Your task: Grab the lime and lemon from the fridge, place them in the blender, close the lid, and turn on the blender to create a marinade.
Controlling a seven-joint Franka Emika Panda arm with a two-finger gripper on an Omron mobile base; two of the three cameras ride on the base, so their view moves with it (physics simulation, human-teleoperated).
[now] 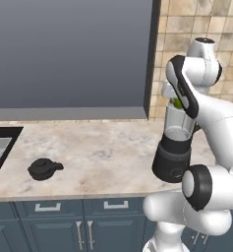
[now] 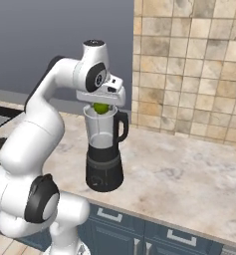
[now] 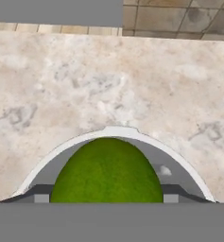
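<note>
Lime (image 3: 106,171) sits closest to my hand cam, filling the 6 o'clock part of the view, w/ the pale rim of the blender (image 3: 114,133) jar arcing over it from 9 to 3. Jaws look narrowed onto the lime from both sides; dark finger tips (image 3: 178,191) sit tight against it, so I judge it's held, not dropped yet. Gripper (image 2: 102,103) hangs right over the jar mouth, lime (image 2: 101,108) level w/ the rim. That placement makes sense to me: centred above the opening so the fruit falls straight in when I let go.

Outward: blender (image 1: 173,147) stands upright on the marble counter (image 1: 98,152), black base w/ front knob, clear jar. Can't make out anything else inside the jar; bottom looks bare, though the arm hides part of it.

Lid (image 1: 43,169) lies off on the counter at about 9 o'clock from the blender, well apart, left off prob. so the jar stays open for loading.
</note>
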